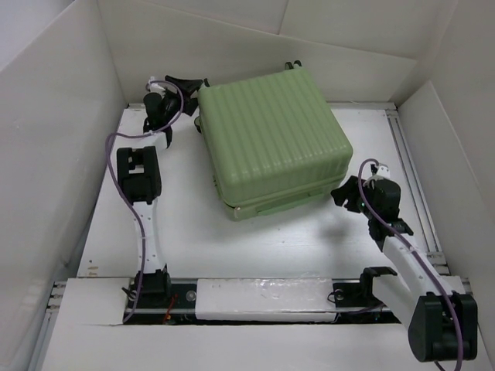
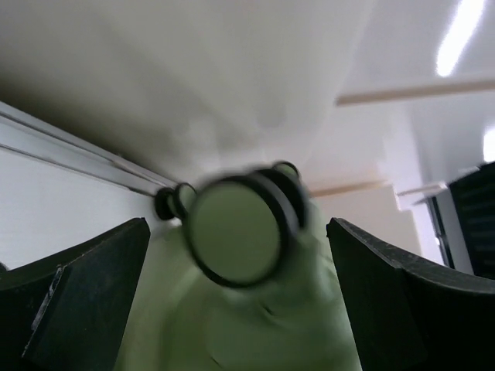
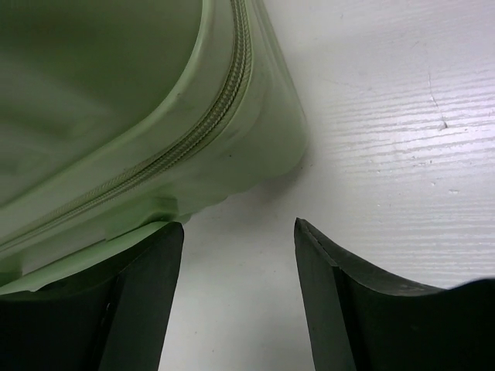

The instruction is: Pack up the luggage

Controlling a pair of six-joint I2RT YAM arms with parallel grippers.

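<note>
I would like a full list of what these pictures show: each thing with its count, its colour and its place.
suitcase: one, pale green, closed, lying at an angle on the far half of the table
wheels: at least two visible, black with green, at the suitcase's far end
zip: one, pale green, along the suitcase's edge
table: one, white, under everything
walls: white panels, around the table
rail: one, grey, along the table's right edge
cables: two, purple, one along each arm
arms: two, white and black, at the near edge
left end effector: black, open, at the suitcase's far left corner
right end effector: black, open, at its near right corner
</note>
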